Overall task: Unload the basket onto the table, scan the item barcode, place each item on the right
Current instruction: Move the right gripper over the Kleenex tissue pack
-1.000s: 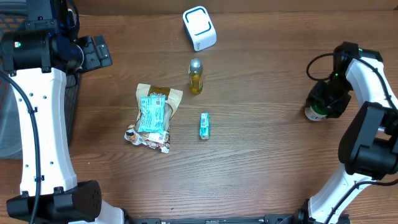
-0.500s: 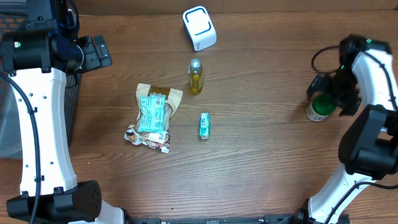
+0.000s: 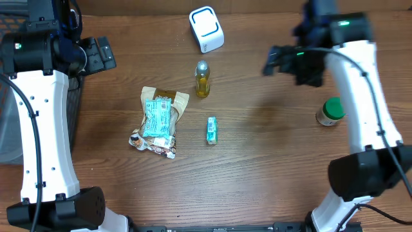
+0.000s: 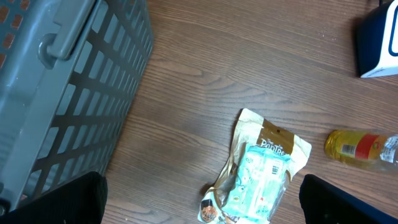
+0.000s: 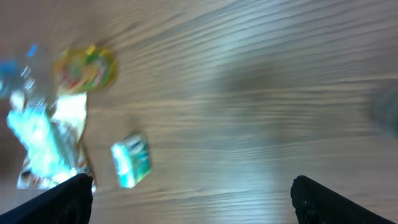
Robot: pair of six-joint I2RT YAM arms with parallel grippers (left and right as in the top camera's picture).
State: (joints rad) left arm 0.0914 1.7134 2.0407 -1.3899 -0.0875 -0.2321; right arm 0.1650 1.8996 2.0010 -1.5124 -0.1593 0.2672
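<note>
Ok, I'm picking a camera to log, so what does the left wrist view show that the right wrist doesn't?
Only left wrist: the grey basket and a corner of the white scanner. Only right wrist: the small teal box, blurred. Both: the yellow bottle, the snack pouch and the wooden table.

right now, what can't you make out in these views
Overhead: any barcode on the small teal carton or the yellow plastic bottle, too small.
Right wrist: every label, smeared by motion blur.
Left wrist: the white boxy scanner, cut off by the right edge.
</note>
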